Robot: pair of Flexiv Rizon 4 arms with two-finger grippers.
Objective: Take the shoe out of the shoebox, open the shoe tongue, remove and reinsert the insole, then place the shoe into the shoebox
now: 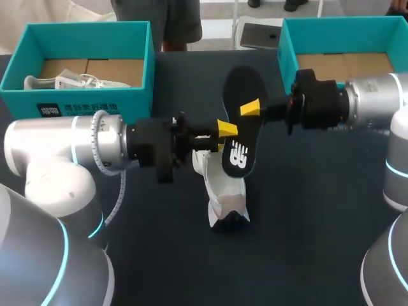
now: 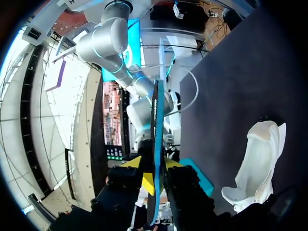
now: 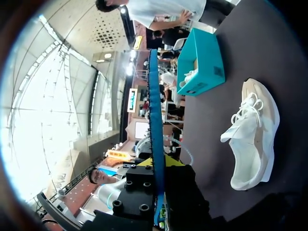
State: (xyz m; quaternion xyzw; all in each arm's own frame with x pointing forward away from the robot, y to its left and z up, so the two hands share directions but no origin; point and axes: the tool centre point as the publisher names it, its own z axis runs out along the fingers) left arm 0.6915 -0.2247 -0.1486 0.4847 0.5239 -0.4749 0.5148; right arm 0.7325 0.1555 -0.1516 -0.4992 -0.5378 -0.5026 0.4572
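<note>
We are finding the shoe (image 1: 223,191) out of the shoebox (image 1: 284,48) and resting on the dark table (image 1: 319,223), directly beneath the jaws. The insole (image 1: 241,137) is out. The left gripper (image 1: 225,129) and right gripper (image 1: 250,108) are each clamping it from opposite sides. In our judgement, reinsertion and boxing are remaining. The insole is presenting as thin, flat, black foam. The shoe is white, soft-sided and laced.

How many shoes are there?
2. One white shoe sits on the table below the insole; a second shoe lies in the left teal box. The right box is partly hidden.
</note>
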